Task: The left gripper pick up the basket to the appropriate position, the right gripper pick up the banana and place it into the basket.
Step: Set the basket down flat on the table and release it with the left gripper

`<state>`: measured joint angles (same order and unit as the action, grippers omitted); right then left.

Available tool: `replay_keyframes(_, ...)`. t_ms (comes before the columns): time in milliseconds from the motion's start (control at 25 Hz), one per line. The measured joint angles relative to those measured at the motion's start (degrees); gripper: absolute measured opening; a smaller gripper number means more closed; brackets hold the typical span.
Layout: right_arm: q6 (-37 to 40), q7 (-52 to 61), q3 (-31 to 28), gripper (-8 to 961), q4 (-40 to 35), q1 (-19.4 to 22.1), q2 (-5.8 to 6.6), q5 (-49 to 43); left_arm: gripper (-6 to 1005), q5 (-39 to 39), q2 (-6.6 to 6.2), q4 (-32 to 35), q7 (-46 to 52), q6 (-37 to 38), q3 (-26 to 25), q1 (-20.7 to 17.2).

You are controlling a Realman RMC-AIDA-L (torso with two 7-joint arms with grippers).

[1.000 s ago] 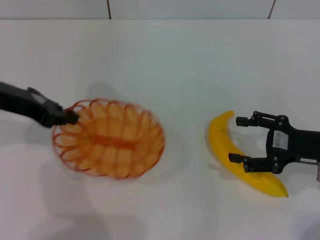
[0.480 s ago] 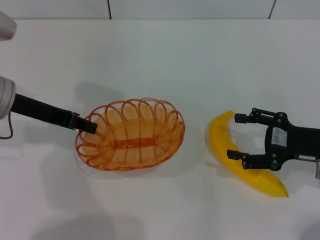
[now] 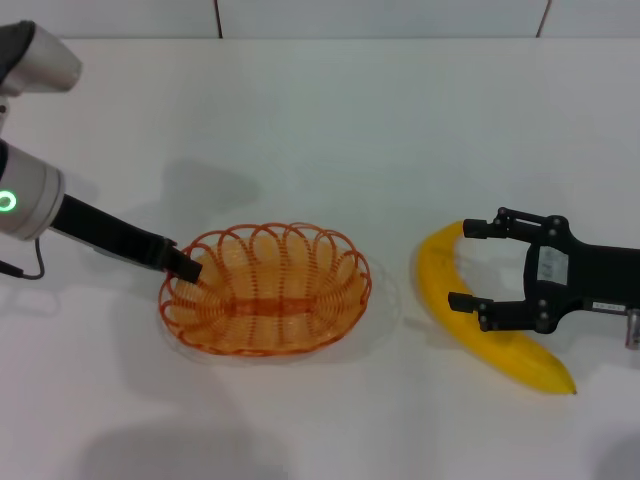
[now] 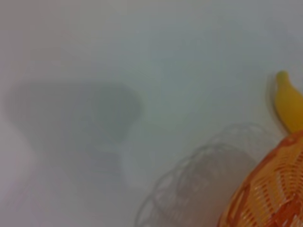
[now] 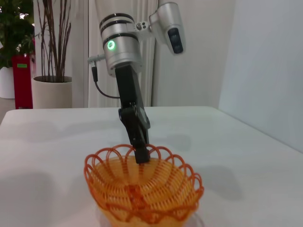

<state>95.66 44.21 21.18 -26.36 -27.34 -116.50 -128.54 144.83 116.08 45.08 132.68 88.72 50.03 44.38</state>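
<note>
The orange wire basket is at the middle left of the white table. My left gripper is shut on the basket's left rim. The right wrist view shows this grip too, with the left gripper on the far rim of the basket. The yellow banana lies on the table to the right of the basket. My right gripper is open, one finger by the banana's far tip and the other above its middle. The left wrist view shows part of the basket and the banana's tip.
The white table ends at a tiled wall at the back. The left arm's silver joint stands at the left edge. A potted plant stands beyond the table in the right wrist view.
My left gripper has carried the basket to the right and a little nearer the front. My right gripper has shifted slightly left along the banana, still open.
</note>
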Motion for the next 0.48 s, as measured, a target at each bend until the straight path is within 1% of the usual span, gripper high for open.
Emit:
replay_keyframes(160, 0.1, 0.0, 0.0, 864, 0.0, -0.1, -0.04, 0.0, 71, 0.3, 0.06, -1.7, 0.1, -1.1, 0.1, 0.8)
replay_keyframes(480, -0.1, 0.0, 0.0, 863, 0.1, -0.6, -0.13, 0.0, 71, -0.1, 0.18, -2.0, -0.5, -2.4, 0.1, 0.9)
